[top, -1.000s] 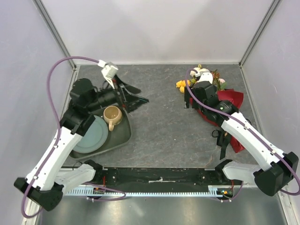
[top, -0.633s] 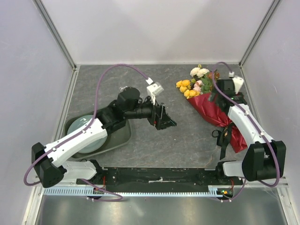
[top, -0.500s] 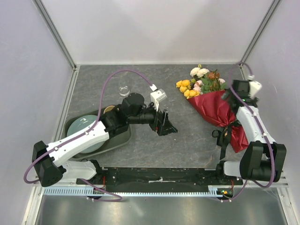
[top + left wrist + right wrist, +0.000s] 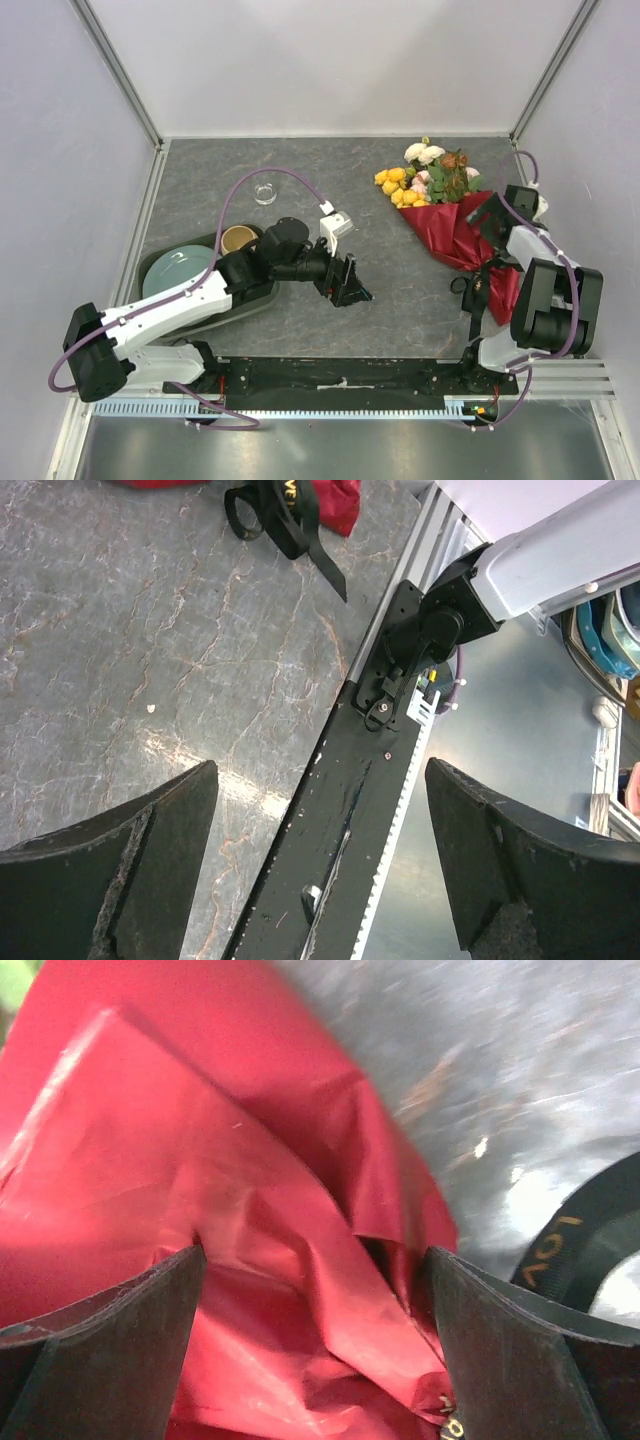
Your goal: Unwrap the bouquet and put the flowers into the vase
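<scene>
Swung rightward since 1 second ago, the right tool [image 4: 312,1340] is held apart directly above the bouquet [image 4: 452,228] — nearer than the left tool [image 4: 320,865], likewise apart.

Quick tally: one bouquet [image 4: 450,225], one black ribbon [image 4: 476,292] on it, one clear glass vase [image 4: 265,192], one tan mug [image 4: 238,239], one teal plate [image 4: 170,273], one dark tray [image 4: 146,264]. Two robot arms: left arm [image 4: 170,305] and right arm [image 4: 545,290]. The flower heads are too bunched up to count properly.
</scene>
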### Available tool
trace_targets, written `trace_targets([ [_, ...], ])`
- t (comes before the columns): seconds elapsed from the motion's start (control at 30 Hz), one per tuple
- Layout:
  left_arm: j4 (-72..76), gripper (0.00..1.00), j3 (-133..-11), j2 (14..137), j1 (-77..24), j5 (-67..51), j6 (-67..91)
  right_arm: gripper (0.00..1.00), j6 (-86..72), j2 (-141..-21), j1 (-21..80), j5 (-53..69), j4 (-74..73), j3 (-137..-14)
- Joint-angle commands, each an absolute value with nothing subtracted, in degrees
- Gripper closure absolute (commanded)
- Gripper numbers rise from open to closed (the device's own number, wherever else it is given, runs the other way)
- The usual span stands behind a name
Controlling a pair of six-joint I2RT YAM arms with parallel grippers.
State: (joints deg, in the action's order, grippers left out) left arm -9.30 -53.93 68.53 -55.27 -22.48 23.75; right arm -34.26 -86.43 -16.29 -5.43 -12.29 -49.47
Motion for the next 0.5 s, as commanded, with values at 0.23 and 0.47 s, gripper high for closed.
trace_targets([
  [0.23,-5.7,0.09,-52.1,67.6,-55.5,-18.3,22.6,0.02,-43.0,-86.7,3.2,5.2,-3.2,-47.9],
  [0.47,-5.1,0.11,-54.7,73.1,-55.6,-18.5,22.0,0.02,-39.0,-83.7,7.9,1.8,-9.4,-52.0],
])
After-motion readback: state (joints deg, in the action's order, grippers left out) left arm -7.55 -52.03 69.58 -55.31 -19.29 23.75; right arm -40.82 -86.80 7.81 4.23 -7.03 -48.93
